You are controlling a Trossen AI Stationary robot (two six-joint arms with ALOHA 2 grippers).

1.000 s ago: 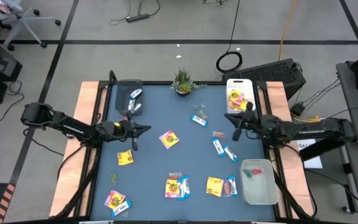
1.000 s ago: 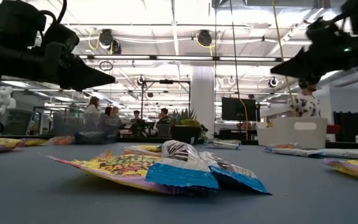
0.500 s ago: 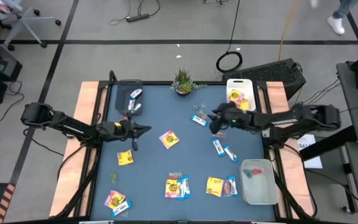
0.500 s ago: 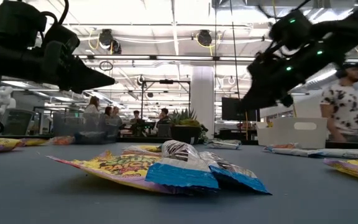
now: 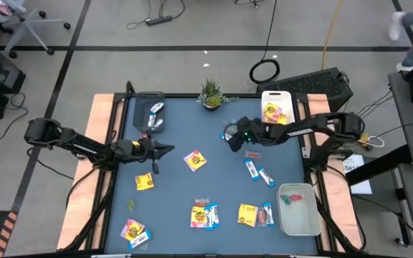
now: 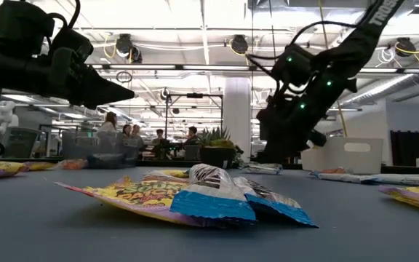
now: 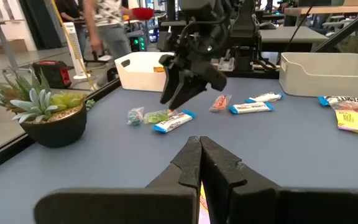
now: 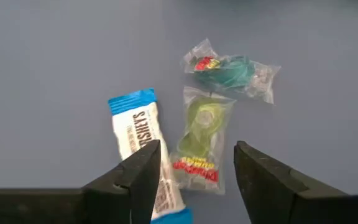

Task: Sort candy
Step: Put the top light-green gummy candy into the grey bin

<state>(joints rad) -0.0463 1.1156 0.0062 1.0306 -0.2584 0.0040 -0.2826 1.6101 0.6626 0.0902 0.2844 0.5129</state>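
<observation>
Candy lies scattered on the blue table: yellow packets (image 5: pixel 195 160) (image 5: pixel 144 182), blue-and-white bars (image 5: pixel 251 168) and small pieces. My right gripper (image 5: pixel 229 136) slants down, open, above a blue-and-white bar (image 8: pixel 138 149) and a green piece (image 8: pixel 201 140). The green piece shows between its fingers (image 8: pixel 135 180), and they touch nothing. A second small green piece (image 8: pixel 229 70) lies just beyond. My left gripper (image 5: pixel 165 148) hovers shut and level over the table's left half, holding nothing.
A potted plant (image 5: pixel 211 93) stands at the far edge. A white bin (image 5: pixel 276 99) with yellow packets sits at the far right, a clear bin (image 5: pixel 149 115) at the far left, another bin (image 5: pixel 297 208) at the near right. People move in the room behind.
My right gripper has swung from the table's right edge toward the middle, sunk and tipped downward over the bar and green piece, and its fingers have opened. My left gripper has kept still. No candy has moved.
</observation>
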